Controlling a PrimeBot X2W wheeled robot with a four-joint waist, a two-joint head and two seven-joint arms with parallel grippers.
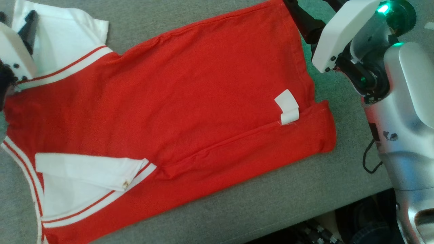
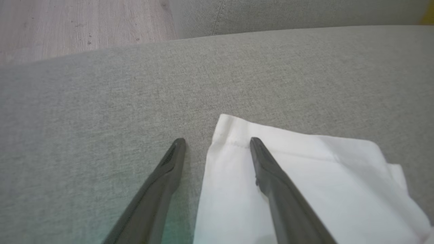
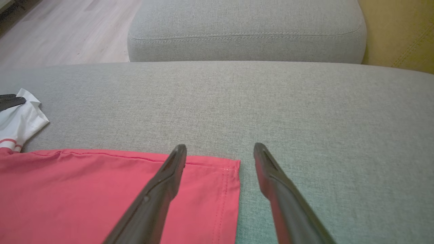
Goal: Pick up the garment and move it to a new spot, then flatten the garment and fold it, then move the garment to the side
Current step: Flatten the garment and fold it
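Note:
The garment [image 1: 190,95] is a red shirt with white sleeves, red-striped white trim and a small white label [image 1: 287,106]. It lies spread on the grey cushion [image 1: 237,210], with its near long edge folded over. My left gripper [image 2: 217,141] is open at the far white sleeve [image 2: 305,176], one finger over the sleeve's corner and the other over bare cushion. In the head view this left gripper [image 1: 30,20] is at the top left. My right gripper [image 3: 220,148] is open at the far hem corner of the garment [image 3: 101,193], straddling its edge. Neither holds anything.
A grey back cushion [image 3: 244,30] rises behind the seat, with wooden floor [image 3: 67,34] to its left and a yellow surface [image 3: 400,30] to its right. The seat's front edge [image 1: 322,206] drops off at the lower right beside my silver right forearm [image 1: 403,112].

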